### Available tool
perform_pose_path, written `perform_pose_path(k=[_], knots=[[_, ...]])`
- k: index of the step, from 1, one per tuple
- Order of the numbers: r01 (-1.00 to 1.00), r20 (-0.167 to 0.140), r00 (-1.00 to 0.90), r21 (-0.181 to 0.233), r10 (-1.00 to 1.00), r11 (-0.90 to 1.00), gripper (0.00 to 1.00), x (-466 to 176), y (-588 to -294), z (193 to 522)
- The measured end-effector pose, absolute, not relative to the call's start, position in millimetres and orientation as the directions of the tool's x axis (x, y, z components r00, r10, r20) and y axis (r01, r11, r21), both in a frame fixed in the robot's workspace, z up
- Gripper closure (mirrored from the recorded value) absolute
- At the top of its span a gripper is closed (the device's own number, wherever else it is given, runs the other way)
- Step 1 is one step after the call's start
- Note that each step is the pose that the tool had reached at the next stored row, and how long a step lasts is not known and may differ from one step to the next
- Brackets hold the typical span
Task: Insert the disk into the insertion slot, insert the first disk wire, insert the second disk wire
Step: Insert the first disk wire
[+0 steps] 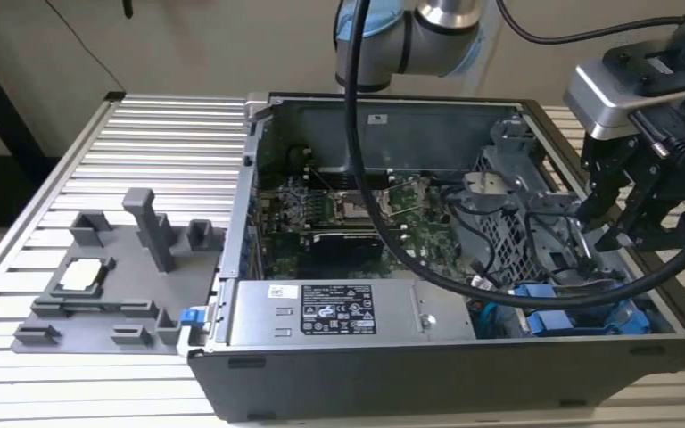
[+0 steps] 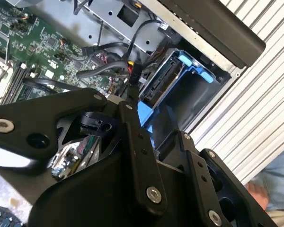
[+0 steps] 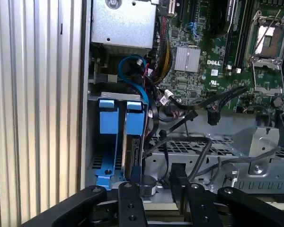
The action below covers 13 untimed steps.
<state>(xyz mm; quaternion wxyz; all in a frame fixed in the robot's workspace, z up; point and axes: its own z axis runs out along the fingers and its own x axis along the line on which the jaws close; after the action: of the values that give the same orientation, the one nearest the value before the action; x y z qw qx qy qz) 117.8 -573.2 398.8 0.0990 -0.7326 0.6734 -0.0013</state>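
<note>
While clasping nothing, holds fingers [image 3: 180, 179] spread, with the gripper [image 1: 610, 227] poised above the slot [image 3: 203, 146] at the exterior view's right end of the case [image 1: 438, 374]. Just under the fingertips, shows the disk [image 3: 131, 151] seated on edge in that slot, beside another blue carrier [image 3: 109, 123]. Alongside, trails black cables [image 3: 189, 115] near the perforated wall. Farther toward the exterior view's left, takes in a motherboard [image 1: 342, 214], a power supply [image 1: 318, 312] and a grey fixture [image 1: 117, 259] on the ribbed table [image 1: 33, 160].
</note>
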Motion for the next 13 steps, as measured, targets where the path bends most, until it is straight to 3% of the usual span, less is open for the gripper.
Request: perform_pose_path(k=[5, 13], knots=[[-0.981, -0.165, 0.114, -0.172, -0.98, -0.085, 0.6, 117.8, -573.0, 398.2], [-0.975, -0.164, 0.138, -0.194, -0.977, -0.106, 0.6, 119.3, -570.7, 391.2]])
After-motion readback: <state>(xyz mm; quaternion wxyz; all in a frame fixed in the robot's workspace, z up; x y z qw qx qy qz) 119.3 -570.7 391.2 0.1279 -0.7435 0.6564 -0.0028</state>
